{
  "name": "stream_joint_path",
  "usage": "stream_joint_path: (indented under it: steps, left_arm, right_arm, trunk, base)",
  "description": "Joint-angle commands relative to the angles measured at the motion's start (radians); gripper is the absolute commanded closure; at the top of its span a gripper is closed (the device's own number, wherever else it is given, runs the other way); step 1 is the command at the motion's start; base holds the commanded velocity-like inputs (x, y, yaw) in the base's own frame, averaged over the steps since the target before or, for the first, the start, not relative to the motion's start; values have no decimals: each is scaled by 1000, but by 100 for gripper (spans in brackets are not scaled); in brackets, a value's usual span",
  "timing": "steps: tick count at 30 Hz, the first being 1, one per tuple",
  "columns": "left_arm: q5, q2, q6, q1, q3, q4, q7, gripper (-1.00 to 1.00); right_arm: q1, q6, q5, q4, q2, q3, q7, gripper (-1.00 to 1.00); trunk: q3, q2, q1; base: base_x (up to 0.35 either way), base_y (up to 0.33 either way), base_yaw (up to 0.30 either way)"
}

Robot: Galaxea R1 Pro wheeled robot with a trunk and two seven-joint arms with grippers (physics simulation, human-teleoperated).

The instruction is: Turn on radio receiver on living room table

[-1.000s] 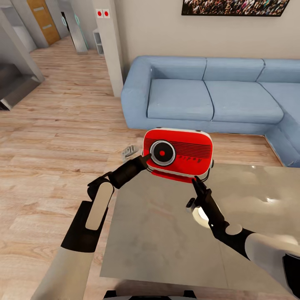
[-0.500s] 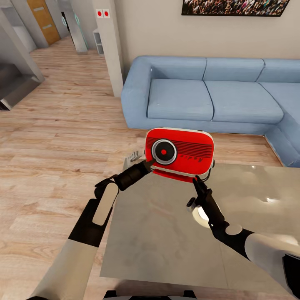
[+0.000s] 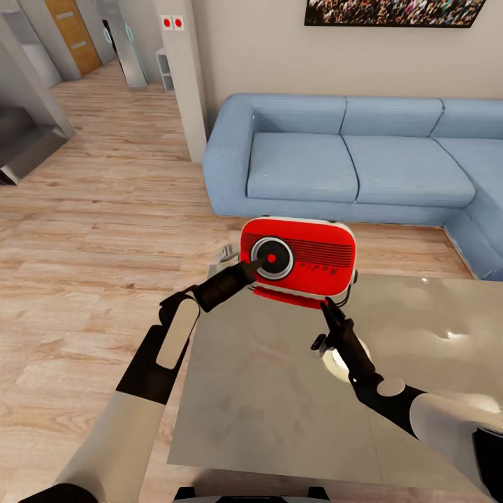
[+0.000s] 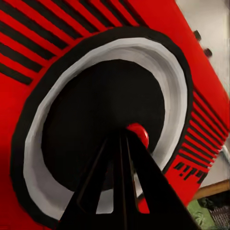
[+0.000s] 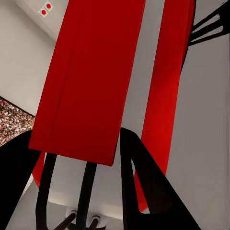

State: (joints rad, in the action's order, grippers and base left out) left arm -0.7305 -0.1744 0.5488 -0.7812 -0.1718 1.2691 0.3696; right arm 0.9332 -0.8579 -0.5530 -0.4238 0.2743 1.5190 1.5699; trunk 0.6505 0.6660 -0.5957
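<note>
Step in hand: left tool (image 3: 260, 263), fingers closed together, touching radio receiver (image 3: 307, 269) dial centre (worktop (image 3: 279, 391) far edge, 12 o'clock). Right tool (image 3: 325, 309) closed on receiver's red lower edge, holding it. Next: pressing firmly.

A light-blue corner sofa (image 3: 349, 157) stands against the beige wall (image 3: 258, 49), under a framed crowd picture (image 3: 395, 12). A pillar with two red switches (image 3: 172, 22) stands beside it. A wooden door (image 3: 73, 35) lies down the hallway across the light wood floor (image 3: 91, 230).
</note>
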Motion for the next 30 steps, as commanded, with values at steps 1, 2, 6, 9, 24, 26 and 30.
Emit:
stream_joint_path:
  steps: [1,2,6,9,24,26,30]
  left_arm:
    - [0,0,0,0,0,0,6,100]
    - [-3,0,1,-1,0,1,9,100]
    - [-68,0,3,-2,-3,1,15,100]
    - [-100,0,4,-2,-10,1,16,100]
    - [-101,0,0,-3,-13,-49,12,100]
    - [-66,0,0,-3,-9,-67,10,100]
    - [30,0,-4,-2,-1,-142,11,100]
  right_arm:
    - [0,2,-8,-1,-1,3,1,100]
    - [-1,2,-7,-1,-1,3,1,100]
    - [-2,2,-8,-1,-2,3,1,100]
    - [-2,2,-8,-1,-3,3,1,100]
    - [-2,4,1,2,1,-1,1,100]
    - [-2,5,8,11,4,-2,1,100]
    - [-2,10,80,21,6,-2,-25,100]
  trunk:
    - [0,0,0]
    - [0,0,0]
    - [0,0,0]
    - [0,0,0]
    - [0,0,0]
    - [0,0,0]
    - [0,0,0]
  base:
    - [0,0,0]
    - [0,0,0]
    - [0,0,0]
    - [0,0,0]
    - [0,0,0]
    - [0,0,0]
    - [0,0,0]
